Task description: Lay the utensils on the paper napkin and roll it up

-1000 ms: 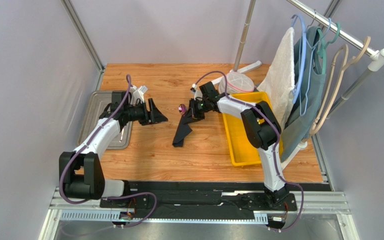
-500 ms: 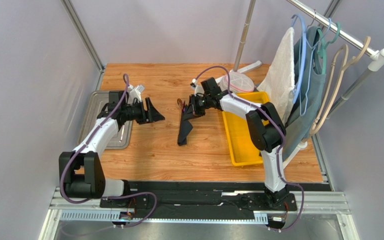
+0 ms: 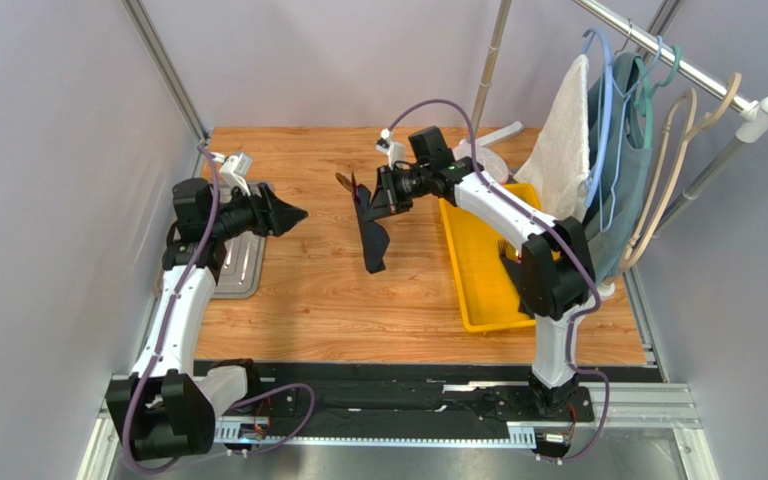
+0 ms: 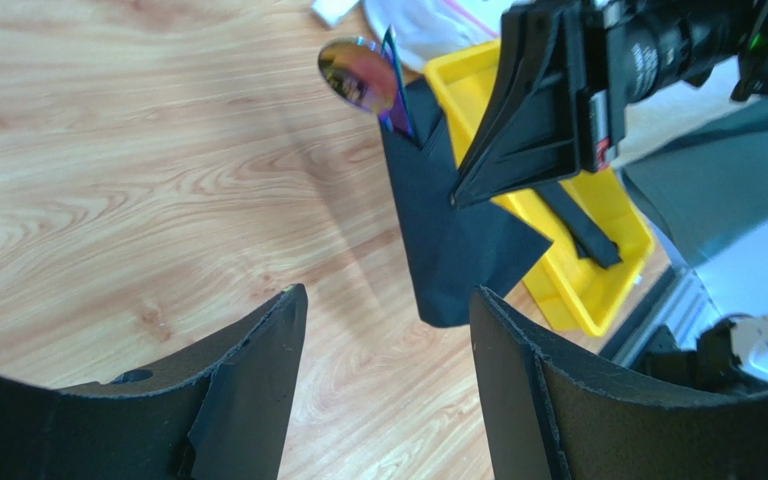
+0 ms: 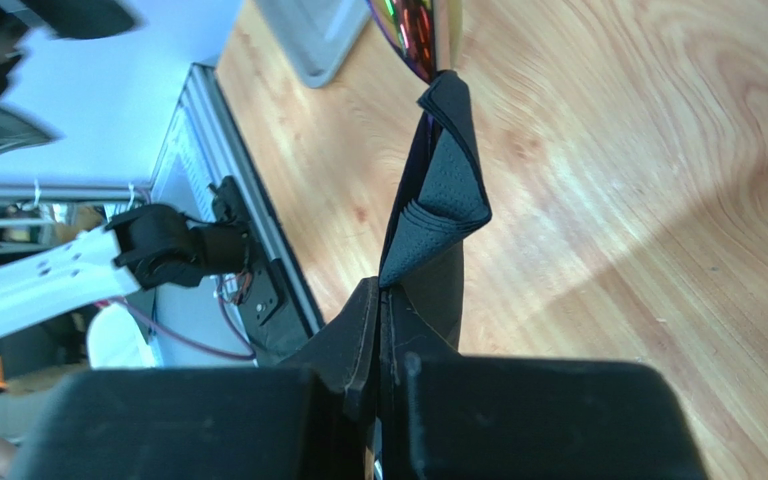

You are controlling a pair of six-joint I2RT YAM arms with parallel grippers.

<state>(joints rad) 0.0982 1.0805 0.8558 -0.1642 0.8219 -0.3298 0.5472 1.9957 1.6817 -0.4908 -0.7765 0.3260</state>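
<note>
- The paper napkin (image 3: 374, 238) is seen as a loosely rolled black bundle hanging above the middle of the desk (image 3: 298, 300). Its lower end appears to be clear of the wood.
- The utensils (image 3: 346, 182) are wrapped inside it, and only their iridescent heads poke out at the top.
- The right tool (image 3: 378, 197) is clamped together on the upper part of the paper napkin.
- Over the last second the bundle has been lifted and carried a little farther from the robot. The left tool (image 3: 286, 214), fingers apart and holding nothing, has been drawn back toward the metal tray (image 3: 243, 275).
- From this the rolling is judged largely done, and the bundle is now carried by one arm alone. The roll looks loose and could open.
- In the left wrist view a purple spoon bowl (image 4: 356, 75) and the flared lower corner are shown, with the yellow bin (image 4: 578, 270) behind.
- In the right wrist view the stacked folds pinched at the fingertips are revealed, which cannot be made out from above.
</note>
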